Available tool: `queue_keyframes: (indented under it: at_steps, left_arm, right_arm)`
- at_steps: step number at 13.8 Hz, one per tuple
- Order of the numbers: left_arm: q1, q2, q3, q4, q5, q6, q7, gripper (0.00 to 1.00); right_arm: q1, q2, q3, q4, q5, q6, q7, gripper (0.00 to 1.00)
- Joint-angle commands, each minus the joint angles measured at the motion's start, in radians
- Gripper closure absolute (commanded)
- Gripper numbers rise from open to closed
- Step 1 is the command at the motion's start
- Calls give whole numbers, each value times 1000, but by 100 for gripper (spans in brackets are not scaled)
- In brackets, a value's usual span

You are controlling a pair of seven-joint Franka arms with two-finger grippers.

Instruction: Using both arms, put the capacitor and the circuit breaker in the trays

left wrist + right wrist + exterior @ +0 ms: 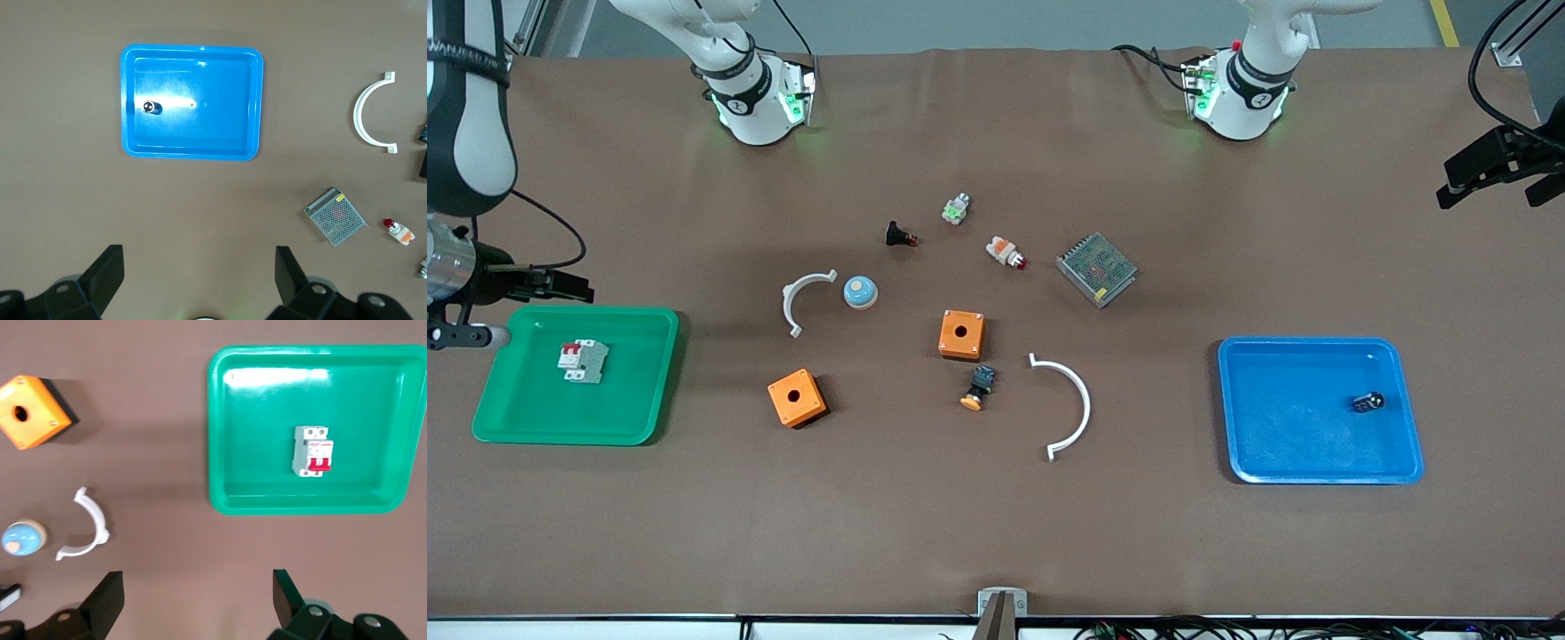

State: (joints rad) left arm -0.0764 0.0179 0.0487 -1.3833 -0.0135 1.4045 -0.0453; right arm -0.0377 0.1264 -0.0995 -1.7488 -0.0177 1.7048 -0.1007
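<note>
Plastic trays bracket our scene, one at each end of the brown matte table (996,533). At the right arm's end we see a green tray (516,427) with rounded corners; the circuit breaker (584,361), a white-grey block with red levers, lies flat in it. Our right gripper (560,286) hangs over the table just beside that tray, fingers (107,603) spread wide and empty.

Toward the middle we count two orange boxes (796,397), each a cube with a round hole, and two white curved clamps (805,298), plus a perforated metal power supply (1096,268).

At the left arm's end sits a glossy blue tray (1316,471); the capacitor (1368,402), a tiny black cylinder with a bluish mark, lies in it. Our left gripper (1498,164) hangs over bare table, fingers (103,277) spread apart, holding nothing.
</note>
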Motion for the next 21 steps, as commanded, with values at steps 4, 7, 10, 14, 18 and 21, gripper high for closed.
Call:
queue_keyframes:
  at_steps: [4, 7, 10, 14, 18, 21]
  left_arm:
    - [0, -18, 3, -40, 13, 34, 16, 0]
    - [13, -16, 3, -53, 10, 47, 16, 0]
    - [14, -12, 3, -48, 13, 48, 21, 0]
    - [12, -3, 3, -43, 21, 47, 62, 0]
    - [9, -6, -1, -45, 27, 39, 61, 0]
    - [6, -10, -4, -43, 21, 37, 50, 0]
  right_arm:
    - [90, -114, -3, -18, 28, -54, 157, 1]
    - [102, -134, 0, 53, 28, -127, 168, 1]
    - [91, -125, -6, 201, 28, -221, 165, 0]
    - [52, -123, -23, 285, 32, -228, 161, 0]
    - [42, -122, -20, 285, 36, -235, 154, 0]
    - [48, -122, -16, 285, 33, -235, 147, 0]
